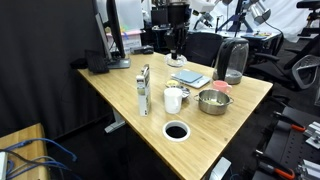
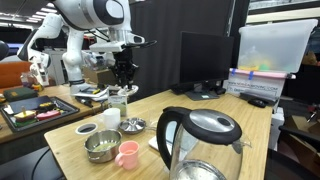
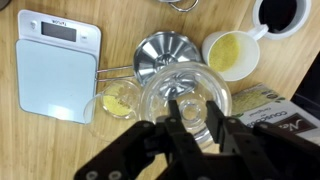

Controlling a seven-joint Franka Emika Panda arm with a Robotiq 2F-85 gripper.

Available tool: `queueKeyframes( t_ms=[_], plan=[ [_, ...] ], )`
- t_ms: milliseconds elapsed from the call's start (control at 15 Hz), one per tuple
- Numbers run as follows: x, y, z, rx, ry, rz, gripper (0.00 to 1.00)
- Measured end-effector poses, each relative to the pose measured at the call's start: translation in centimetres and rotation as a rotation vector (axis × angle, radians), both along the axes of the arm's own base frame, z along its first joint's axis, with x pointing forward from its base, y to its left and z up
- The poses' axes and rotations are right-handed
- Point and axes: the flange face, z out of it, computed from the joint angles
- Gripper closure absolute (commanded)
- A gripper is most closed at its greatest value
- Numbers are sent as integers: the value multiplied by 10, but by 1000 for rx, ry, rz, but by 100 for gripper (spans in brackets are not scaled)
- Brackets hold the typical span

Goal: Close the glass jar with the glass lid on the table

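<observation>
In the wrist view my gripper (image 3: 192, 108) is shut on the centre knob of the clear glass lid (image 3: 165, 88) and holds it high above the light wood table (image 3: 115, 25). The small glass jar (image 3: 118, 101), open with yellow contents, stands on the table just left of the lid. In both exterior views the gripper (image 1: 177, 58) (image 2: 122, 85) hangs high over the far part of the table (image 1: 235, 125); the lid can be made out there.
A white scale (image 3: 55, 60) lies left of the jar. A metal strainer (image 3: 165, 50), a white mug (image 3: 230, 50) and a white ring (image 3: 278, 15) lie beyond the lid. A metal bowl (image 1: 212, 101), pink cup (image 1: 222, 88) and kettle (image 1: 232, 60) stand aside.
</observation>
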Motion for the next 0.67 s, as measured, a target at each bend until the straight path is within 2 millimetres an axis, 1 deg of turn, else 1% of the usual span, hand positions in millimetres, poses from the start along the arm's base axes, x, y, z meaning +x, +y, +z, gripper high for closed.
queueKeyframes(
  t_ms=[333,400,467,533,667],
  plan=[
    [54,-29,-20,4,-5,-135,92],
    [65,-36,-23,4,-7,-162,69],
    [69,-39,-27,3,-5,-168,69],
    [69,-39,-29,2,0,-167,69],
    [67,-33,-27,4,-3,-158,69]
  ],
)
